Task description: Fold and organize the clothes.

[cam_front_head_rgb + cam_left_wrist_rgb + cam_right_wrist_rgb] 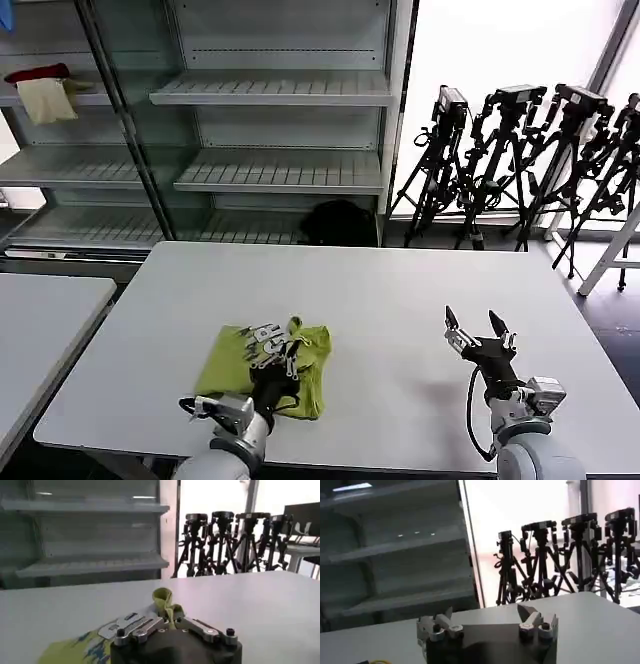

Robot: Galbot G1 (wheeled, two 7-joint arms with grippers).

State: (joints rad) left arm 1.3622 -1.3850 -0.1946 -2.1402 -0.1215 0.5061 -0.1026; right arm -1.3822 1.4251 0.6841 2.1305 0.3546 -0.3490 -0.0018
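Pinching a raised fold of the crumpled lime-green T-shirt, left gripper; right gripper spread open.

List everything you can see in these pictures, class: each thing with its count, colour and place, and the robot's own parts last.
T-shirt: one, lime-green, partly folded on the near left of the table.
Table: one, white, in front of the robot.
Second table: one, white, far left.
Shelving: grey units behind the table.
Cloths: red and cream, on a left shelf.
Tripods: several, black, right, by the window.
Left gripper: shut on a T-shirt fold.
Right gripper: open, above the table's right side.
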